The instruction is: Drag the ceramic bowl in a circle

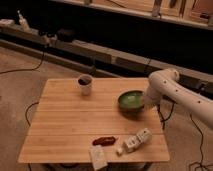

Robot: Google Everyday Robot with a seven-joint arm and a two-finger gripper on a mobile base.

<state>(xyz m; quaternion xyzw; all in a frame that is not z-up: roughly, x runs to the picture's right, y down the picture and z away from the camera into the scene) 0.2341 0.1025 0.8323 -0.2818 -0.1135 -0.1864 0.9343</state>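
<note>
\- what's nearest on the desk (65,125)?

\- at the front edge i see a white packet (98,156). a dark red piece (105,141) lies just behind it, and a pale bottle (135,142) lies on its side to the right.

\- and the ceramic bowl (130,99)?

\- upright, past those, right of centre. my hand (144,105) is down at its right rim, fingers together. i can't tell whether they pinch the rim. the cup (85,85) stands farther back on the left, well apart.

wooden table (65,120) carrying cup (85,85), ceramic bowl (130,100) with gripper (146,103) clamping its right rim, red item (105,141), pale box (98,156), pale pack (135,142) sitting near front
</note>
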